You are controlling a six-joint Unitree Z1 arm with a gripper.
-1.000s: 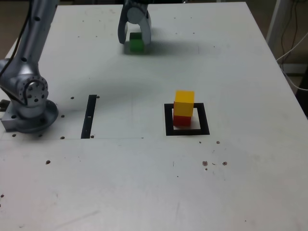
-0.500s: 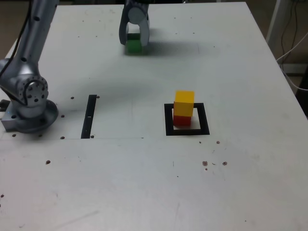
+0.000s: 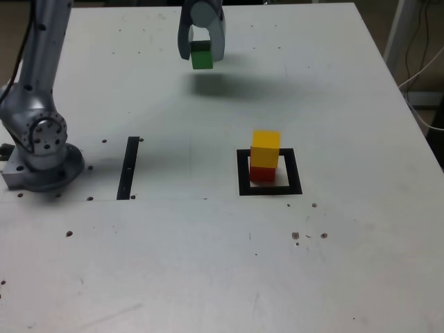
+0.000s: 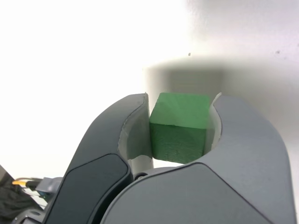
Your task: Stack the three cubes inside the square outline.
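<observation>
- Wrist view, item one: pincer [image 4: 180, 135], jaws clamped on opposite sides of the green cube [image 4: 180, 128], which sits squarely between them.
- Exterior view, same item: pincer [image 3: 201, 54] points down and carries the green cube [image 3: 202, 55] clear of the worktop [image 3: 208, 263]; a shadow lies beneath it, apart from the cube. Judged purpose: lifted high enough to travel without dragging.
- Yellow cube [image 3: 265, 149]: well apart from the pincer, nearer the camera and toward the exterior view's right, resting on the red cube [image 3: 261, 173].
- Square outline [image 3: 270, 172]: frames that two-cube stack, the red cube on its white centre.
- Black strip [image 3: 128, 168]: well apart from the pincer, beside the arm base [image 3: 41, 149]; no part in the stack.
- Judged remaining: green cube to go atop the yellow.
</observation>
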